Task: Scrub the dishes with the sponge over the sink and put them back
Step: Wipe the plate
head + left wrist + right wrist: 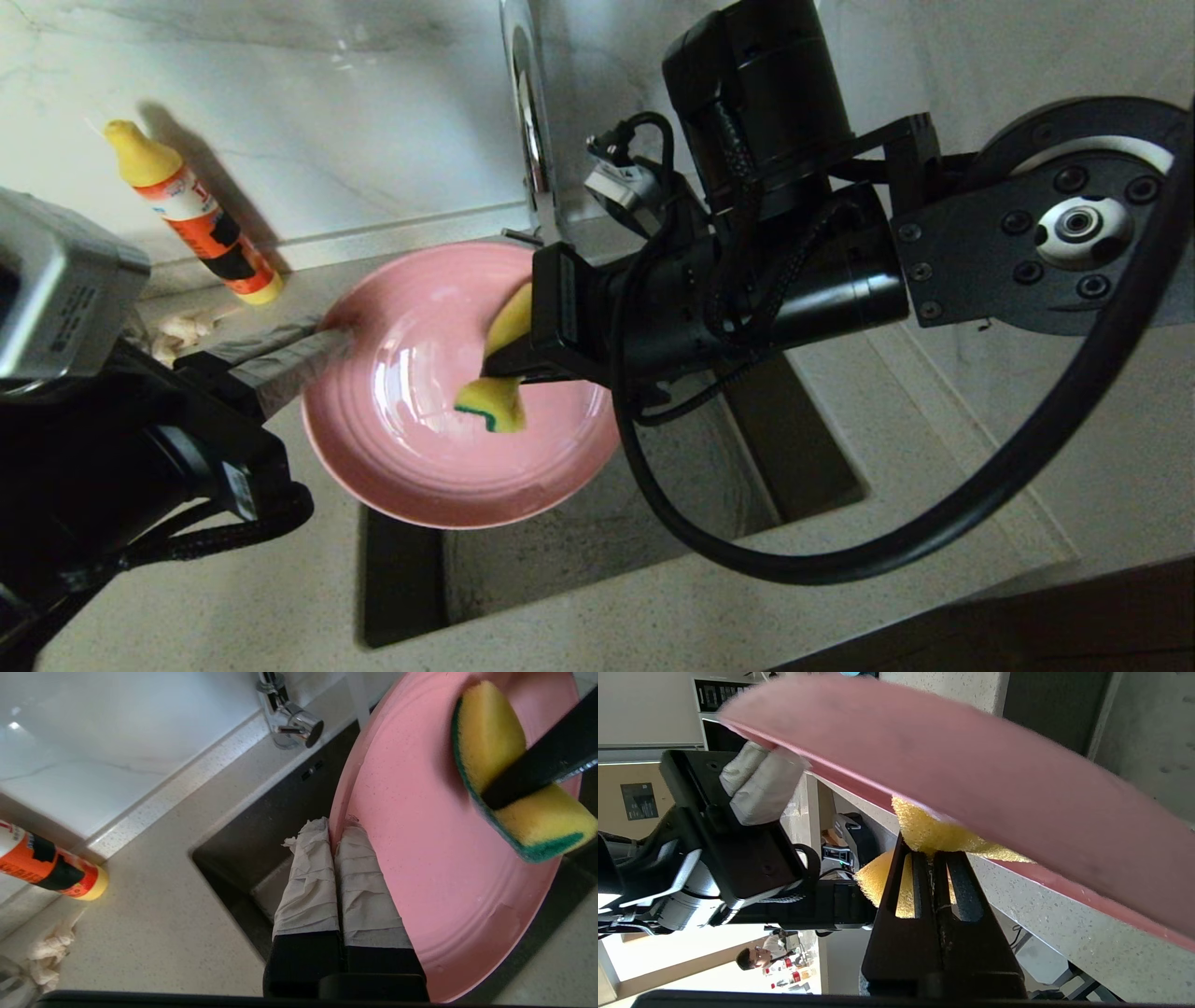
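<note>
Over sink [597, 523], sponge [495, 403] pressing plate [411, 439]

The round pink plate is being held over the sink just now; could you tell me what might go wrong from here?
1. The left gripper pinches only the rim of the round pink plate, tilted over the dark square sink; scrubbing pressure could make it slip and drop.
2. The right gripper squeezes the yellow foam sponge folded, so its hard fingers, not the foam, may scrape the plate.
</note>
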